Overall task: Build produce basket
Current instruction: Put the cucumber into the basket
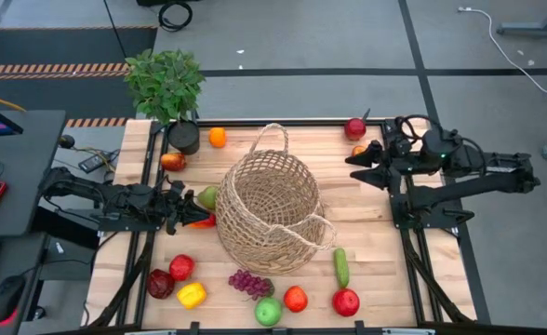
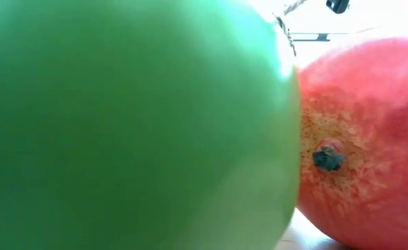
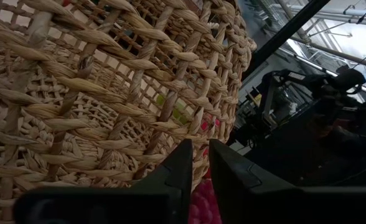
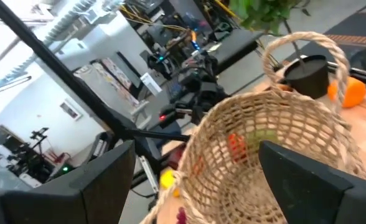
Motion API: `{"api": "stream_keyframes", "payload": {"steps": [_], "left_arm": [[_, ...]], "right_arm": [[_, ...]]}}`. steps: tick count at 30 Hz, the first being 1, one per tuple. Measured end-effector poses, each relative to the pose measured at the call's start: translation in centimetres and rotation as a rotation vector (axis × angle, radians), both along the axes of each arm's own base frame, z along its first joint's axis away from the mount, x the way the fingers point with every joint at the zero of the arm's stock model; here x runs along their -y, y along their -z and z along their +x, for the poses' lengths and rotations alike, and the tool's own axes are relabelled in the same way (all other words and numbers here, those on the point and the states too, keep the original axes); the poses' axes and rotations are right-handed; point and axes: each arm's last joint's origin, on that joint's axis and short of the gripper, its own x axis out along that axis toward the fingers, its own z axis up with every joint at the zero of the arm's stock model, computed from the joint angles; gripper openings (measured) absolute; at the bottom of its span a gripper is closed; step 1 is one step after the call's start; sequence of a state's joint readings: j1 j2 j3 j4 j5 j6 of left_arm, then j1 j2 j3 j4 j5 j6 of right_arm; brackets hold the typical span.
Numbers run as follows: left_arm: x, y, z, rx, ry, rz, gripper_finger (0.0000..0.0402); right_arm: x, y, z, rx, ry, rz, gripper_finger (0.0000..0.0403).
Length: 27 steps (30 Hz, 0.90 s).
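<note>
The wicker basket (image 1: pixel 269 209) sits mid-table, its mouth up and turned a little toward the far edge. Produce lies around it: a green pear (image 1: pixel 208 195) and a red pepper (image 1: pixel 202 221) at its left wall, grapes (image 1: pixel 250 284), a green apple (image 1: pixel 269 312) and a cucumber (image 1: pixel 341 266) near the front, an orange (image 1: pixel 218 137) at the back. My left gripper (image 1: pixel 182 209) is shut, pointing level at the basket's left wall (image 3: pixel 108 106). My right gripper (image 1: pixel 359 167) hangs open right of the basket, facing it (image 4: pixel 189 186), with nothing between its fingers. My left gripper has its shut fingertips (image 3: pixel 186 155) right at the basket's left wall, coming level from the table's left side. I cannot tell whether they touch the weave or the red thing (image 3: pixel 201 205) below them.
A potted plant (image 1: pixel 182 135) stands at the far left corner. A red apple (image 1: pixel 355 128) lies at the far right, near the right gripper. In the low view a green apple (image 2: pixel 121 125) and a red-orange fruit (image 2: pixel 363 139) fill the picture. Two red fruits and a yellow one crowd the near left.
</note>
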<state>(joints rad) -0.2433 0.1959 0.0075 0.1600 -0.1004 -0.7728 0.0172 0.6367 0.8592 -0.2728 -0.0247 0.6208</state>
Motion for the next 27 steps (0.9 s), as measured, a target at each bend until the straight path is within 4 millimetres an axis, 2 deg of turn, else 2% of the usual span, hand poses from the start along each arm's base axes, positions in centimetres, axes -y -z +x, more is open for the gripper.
{"api": "stream_keyframes", "payload": {"steps": [11, 14, 20, 27], "left_arm": [[0.0, 0.0, 0.0, 0.0, 0.0, 0.0, 0.0058], [0.0, 0.0, 0.0, 0.0, 0.0, 0.0, 0.0061], [0.0, 0.0, 0.0, 0.0, 0.0, 0.0, 0.0061], [0.0, 0.0, 0.0, 0.0, 0.0, 0.0, 0.006]], "right_arm": [[-0.8, -3.1, -0.9, -0.26, -0.064, -0.082, 0.0345], [-0.8, -3.3, -1.2, -0.326, -0.064, -0.097, 0.0345], [-1.3, -2.2, -0.8, -0.486, -0.1, -0.087, 0.0345], [-1.8, 0.4, 0.1, -0.791, -0.076, -0.049, 0.0345]]}}
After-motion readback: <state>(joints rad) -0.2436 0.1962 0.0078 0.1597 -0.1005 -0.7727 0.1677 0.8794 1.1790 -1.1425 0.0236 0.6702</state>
